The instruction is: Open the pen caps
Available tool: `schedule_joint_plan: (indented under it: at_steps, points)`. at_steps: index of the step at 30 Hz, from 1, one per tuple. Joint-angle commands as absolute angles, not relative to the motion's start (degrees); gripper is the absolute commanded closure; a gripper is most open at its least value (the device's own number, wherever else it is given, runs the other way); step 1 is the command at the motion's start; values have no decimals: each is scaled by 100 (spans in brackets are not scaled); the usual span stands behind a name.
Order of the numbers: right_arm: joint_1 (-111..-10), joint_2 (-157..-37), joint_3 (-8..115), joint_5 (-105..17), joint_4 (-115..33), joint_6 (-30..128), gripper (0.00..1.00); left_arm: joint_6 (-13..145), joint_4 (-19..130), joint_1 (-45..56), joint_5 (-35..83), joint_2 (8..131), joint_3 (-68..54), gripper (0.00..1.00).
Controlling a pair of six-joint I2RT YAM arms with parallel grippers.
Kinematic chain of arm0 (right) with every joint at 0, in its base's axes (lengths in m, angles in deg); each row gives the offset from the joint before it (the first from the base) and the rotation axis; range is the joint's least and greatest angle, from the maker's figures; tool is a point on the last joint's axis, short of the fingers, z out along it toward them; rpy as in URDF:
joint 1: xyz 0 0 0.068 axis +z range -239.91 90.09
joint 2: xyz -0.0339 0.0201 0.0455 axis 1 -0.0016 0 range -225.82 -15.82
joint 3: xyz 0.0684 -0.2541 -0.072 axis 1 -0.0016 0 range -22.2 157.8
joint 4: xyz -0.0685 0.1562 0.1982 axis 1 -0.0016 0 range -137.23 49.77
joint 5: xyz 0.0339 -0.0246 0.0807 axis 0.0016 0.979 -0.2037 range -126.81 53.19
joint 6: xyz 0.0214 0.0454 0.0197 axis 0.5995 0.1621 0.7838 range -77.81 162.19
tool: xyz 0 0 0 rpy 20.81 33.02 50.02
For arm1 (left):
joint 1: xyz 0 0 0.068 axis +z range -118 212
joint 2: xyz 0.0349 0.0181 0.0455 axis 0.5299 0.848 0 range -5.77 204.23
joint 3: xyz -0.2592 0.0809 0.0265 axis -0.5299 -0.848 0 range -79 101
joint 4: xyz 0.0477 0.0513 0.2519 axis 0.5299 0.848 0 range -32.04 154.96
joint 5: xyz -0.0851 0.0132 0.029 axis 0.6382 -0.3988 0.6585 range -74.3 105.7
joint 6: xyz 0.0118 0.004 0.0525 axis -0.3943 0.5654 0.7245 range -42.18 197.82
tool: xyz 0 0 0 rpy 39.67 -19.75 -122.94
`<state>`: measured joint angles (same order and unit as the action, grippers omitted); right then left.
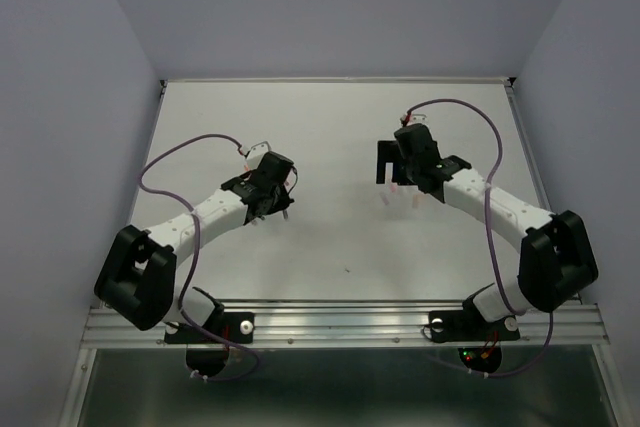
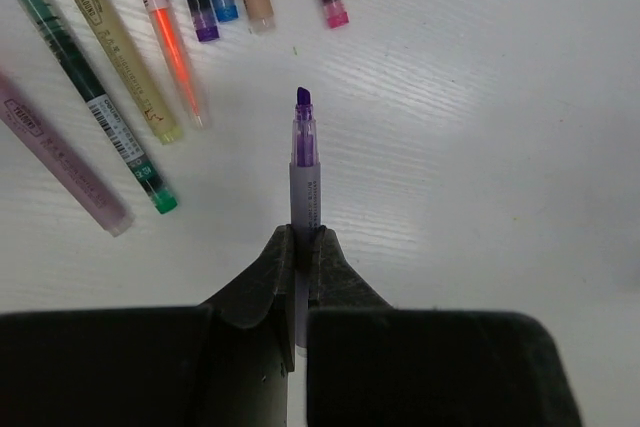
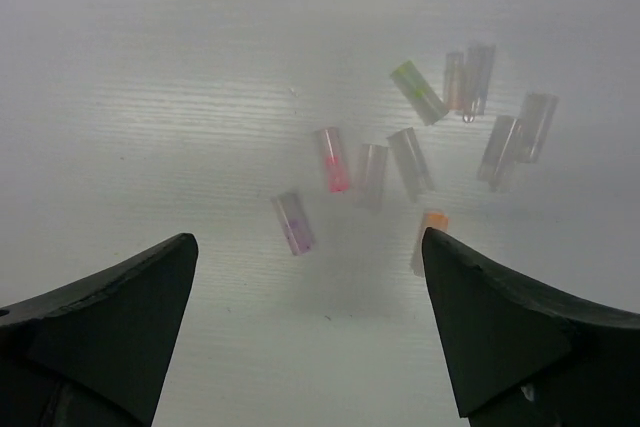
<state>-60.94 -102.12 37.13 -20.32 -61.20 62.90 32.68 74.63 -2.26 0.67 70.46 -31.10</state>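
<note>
Your left gripper (image 2: 303, 242) is pinched tight on the barrel of a purple highlighter (image 2: 304, 182), which points to 12 o'clock in the left wrist view. Its chisel tip (image 2: 303, 97) is bare, with no cap on it. From 10 to 12 o'clock of that tip, loose pens lie on the white table (image 2: 480, 97), among them a green pen (image 2: 90, 87), a yellow pen (image 2: 115, 47) and an orange-tipped pen (image 2: 172, 42).

Your right gripper (image 3: 308, 247) hangs with its fingers spread wide, holding nothing. The pen caps lie scattered on the table under it, from centre out to 2 o'clock. They include a purple cap (image 3: 293, 222), a pink cap (image 3: 332, 159), a green cap (image 3: 418, 92) and an orange cap (image 3: 428, 232) just beside the right-hand finger, plus several clear ones.
</note>
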Motion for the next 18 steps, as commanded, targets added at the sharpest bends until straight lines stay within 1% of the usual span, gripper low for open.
schedule_joint_plan:
  at_steps: [1, 7, 8, 10, 18]
  points:
    - [-6055, -9590, 3652, -1660, -5728, 6513, 0, 3721, 7571, -79, -144, 7578, -2706, 100]
    - [-6055, -9317, 3555, -1625, -5667, 6469, 0, 4169, 7352, 1, -12, 7922, -2609, 100]
    - [-6055, -9317, 3529, -1633, -5666, 6460, 0, 4396, 7282, 18, 5, 7965, -2591, 93]
    - [-6055, -9317, 3511, -1651, -5666, 6452, 0, 4512, 7255, 53, 5, 8018, -2556, 87]
    - [-6055, -9334, 3502, -1563, -5675, 6355, 0, 5250, 6983, 89, 304, 8405, -2582, 85]
